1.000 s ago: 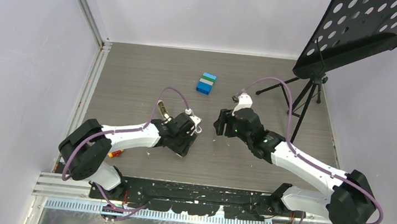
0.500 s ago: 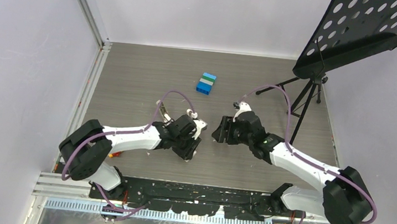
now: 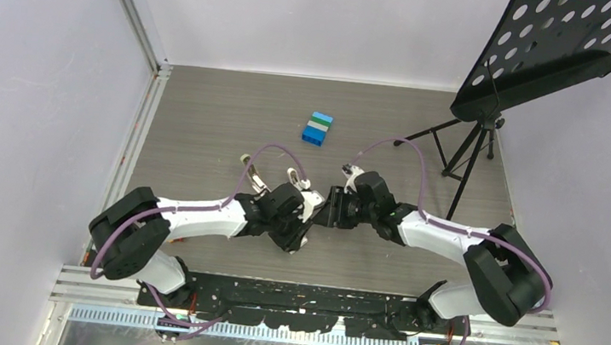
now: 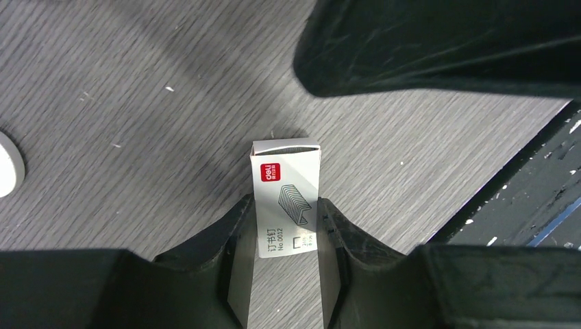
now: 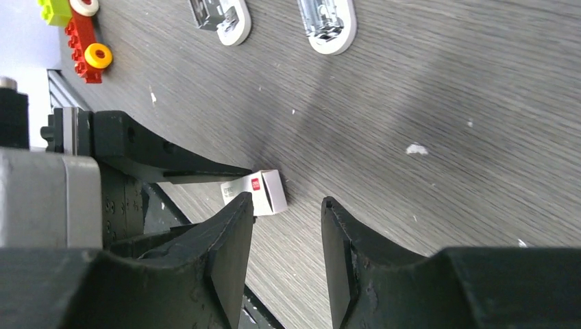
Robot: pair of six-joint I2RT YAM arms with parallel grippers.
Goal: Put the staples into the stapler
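The staples point(image 4: 286, 199), a flat white box with a red mark, sit between my left gripper's point(image 4: 286, 205) fingers, which are shut on the box just above the table. In the right wrist view the staples point(image 5: 259, 192) lie just off the left fingertip of my right gripper point(image 5: 288, 205), which is open with only bare table between its fingers. From above, the left gripper point(image 3: 304, 222) and the right gripper point(image 3: 326, 212) nearly meet. The stapler point(image 3: 254, 176), a slim olive bar, lies behind the left arm.
Two white-and-silver pieces point(image 5: 219, 17) point(image 5: 329, 24) lie at the top of the right wrist view, near red-yellow toy bricks point(image 5: 85, 42). A blue-green brick stack point(image 3: 317, 128) stands farther back. A music stand point(image 3: 471, 151) is at the back right. The black base rail point(image 3: 298, 296) runs along the near edge.
My right gripper has swung left until it nearly meets the left gripper, and its jaws have narrowed. The left gripper has shifted slightly right and toward the near edge, and has closed a little.
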